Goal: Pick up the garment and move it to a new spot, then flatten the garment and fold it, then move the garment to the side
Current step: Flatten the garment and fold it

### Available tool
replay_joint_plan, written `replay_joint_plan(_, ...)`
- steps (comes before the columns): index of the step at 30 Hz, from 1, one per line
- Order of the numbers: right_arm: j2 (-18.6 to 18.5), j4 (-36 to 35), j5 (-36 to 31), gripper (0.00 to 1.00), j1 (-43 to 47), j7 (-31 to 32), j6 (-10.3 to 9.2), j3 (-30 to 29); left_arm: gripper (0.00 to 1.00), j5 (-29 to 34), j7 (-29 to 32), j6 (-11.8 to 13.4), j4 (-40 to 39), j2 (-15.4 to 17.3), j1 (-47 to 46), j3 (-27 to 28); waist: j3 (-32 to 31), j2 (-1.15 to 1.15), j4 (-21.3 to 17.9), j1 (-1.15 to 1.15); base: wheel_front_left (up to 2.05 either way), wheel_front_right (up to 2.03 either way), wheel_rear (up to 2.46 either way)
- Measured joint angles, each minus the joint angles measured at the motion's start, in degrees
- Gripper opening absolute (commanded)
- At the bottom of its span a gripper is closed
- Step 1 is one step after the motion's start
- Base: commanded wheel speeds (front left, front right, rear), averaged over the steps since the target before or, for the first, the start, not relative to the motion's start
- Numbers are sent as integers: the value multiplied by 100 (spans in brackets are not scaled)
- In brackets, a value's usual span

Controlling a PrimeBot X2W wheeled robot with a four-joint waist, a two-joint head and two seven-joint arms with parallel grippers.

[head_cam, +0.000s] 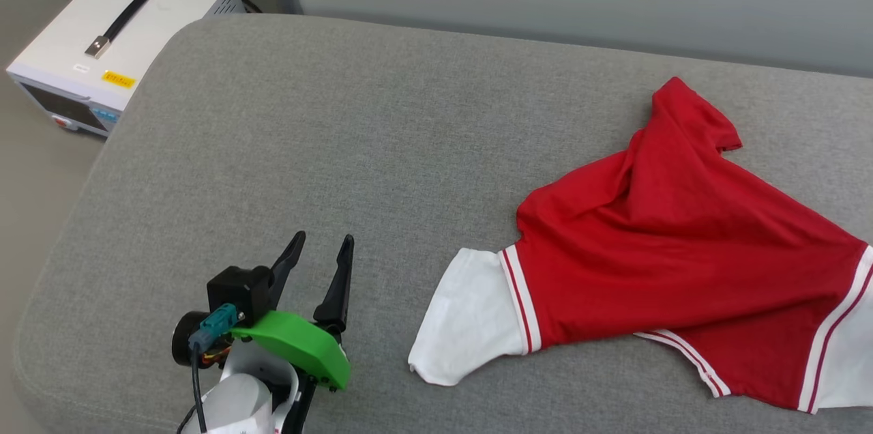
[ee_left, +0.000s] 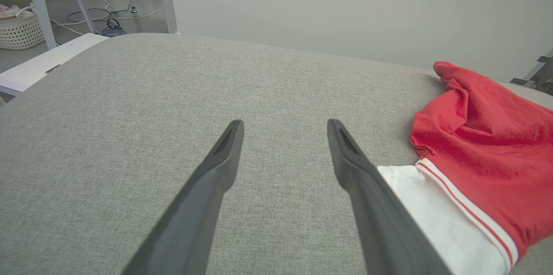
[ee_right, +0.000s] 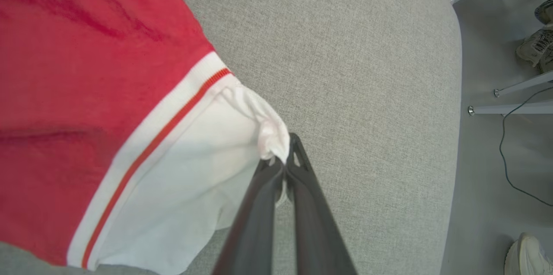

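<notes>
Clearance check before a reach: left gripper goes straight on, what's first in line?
Likely just bare grey cushion; the left gripper is open, and the red jersey lies off to its right. Height above the fabric unclear.

Looking steeply down from head height over the grey surface (head_cam: 341, 147), garment (head_cam: 682, 236) at 3 o'clock; skimming low and forward along the left claw (ee_left: 285, 123), sharing that garment's white sleeve (ee_left: 432, 210) at 4 o'clock; peering straight down, very near, along the right claw (ee_right: 283, 151) onto the opposite sleeve (ee_right: 185, 180).
</notes>
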Motion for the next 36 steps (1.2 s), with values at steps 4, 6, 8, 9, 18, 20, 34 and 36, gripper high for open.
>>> replay_joint_plan(4,32,603,-102,31,-404,-299,0,152,100,0,-2,-4,13,-8,-68,-13,156,0,96,0,0,0,0)
replay_joint_plan(6,69,879,-250,100,-544,-454,1,166,100,0,-5,-4,52,-11,-79,-23,201,0,139,0,0,0,0)
replay_joint_plan(8,167,1101,-322,100,-674,-673,0,149,100,0,-10,-5,80,-25,-114,-44,225,0,170,0,0,0,0)
replay_joint_plan(9,226,1160,-323,100,-723,-772,0,143,100,0,-11,-7,89,-30,-127,-48,222,0,172,0,0,0,0)
replay_joint_plan(18,705,1203,-369,100,-873,-1938,0,-9,100,-47,-35,-54,140,-44,-120,-69,-44,0,-20,0,0,0,0)
replay_joint_plan(20,824,1053,-360,100,-857,-2174,0,-89,100,-83,-35,-57,136,-46,-102,-74,-126,0,-80,0,0,0,0)
replay_joint_plan(34,2607,-910,-527,100,854,-3208,0,-1199,100,-392,257,-177,-229,-97,472,-335,-605,0,-505,0,0,0,0)
replay_joint_plan(36,2859,-1141,-584,100,1057,-3208,0,-1333,100,-478,535,-208,-237,-97,536,-421,-628,0,-549,0,0,0,0)
